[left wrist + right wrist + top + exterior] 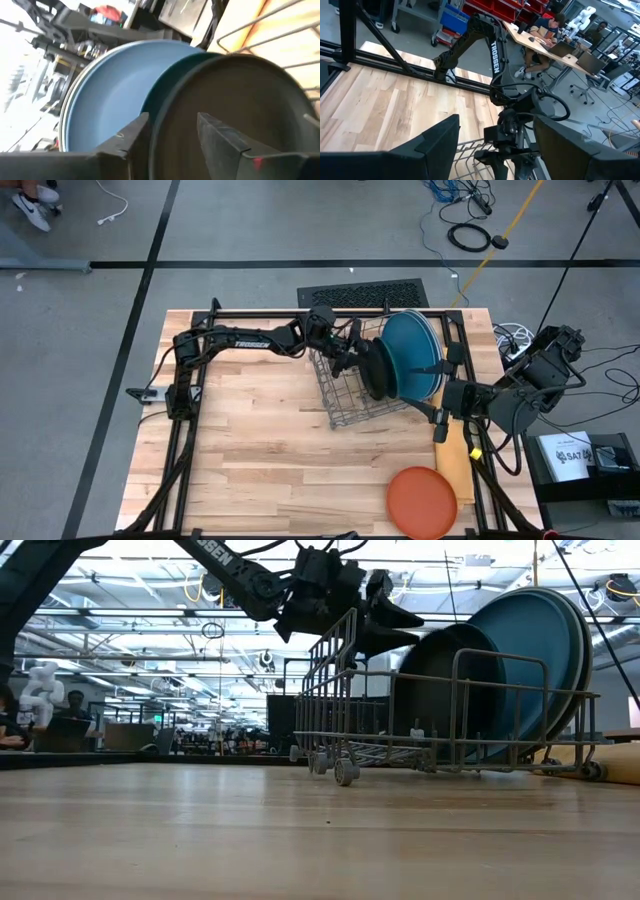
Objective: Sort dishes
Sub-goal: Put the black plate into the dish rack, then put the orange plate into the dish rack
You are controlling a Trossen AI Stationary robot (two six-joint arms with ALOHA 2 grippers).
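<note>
Several dishes stand on edge in the wire rack (345, 395) at the table's far middle: a black plate (375, 370) in front, a dark teal plate (162, 95) behind it, and blue plates (415, 345) at the back. An orange plate (422, 500) lies flat near the table's front right edge. My left gripper (172, 132) reaches level over the rack from the left, open, its fingers astride the black plate's upper rim (157, 125). My right gripper (440, 415) hangs open to the right of the rack, holding nothing. My left gripper has one finger (132, 137) behind the black plate's upper rim and the other finger (220, 137) in front of its face. Whether either finger touches the plate, I cannot tell. The plate stands on edge in the rack.
A tan wooden piece (452, 455) lies along the table's right side between the rack and the orange plate. Black frame rails (190, 395) border the table. Bare wood spreads over the left and near parts of the table (270, 460).
</note>
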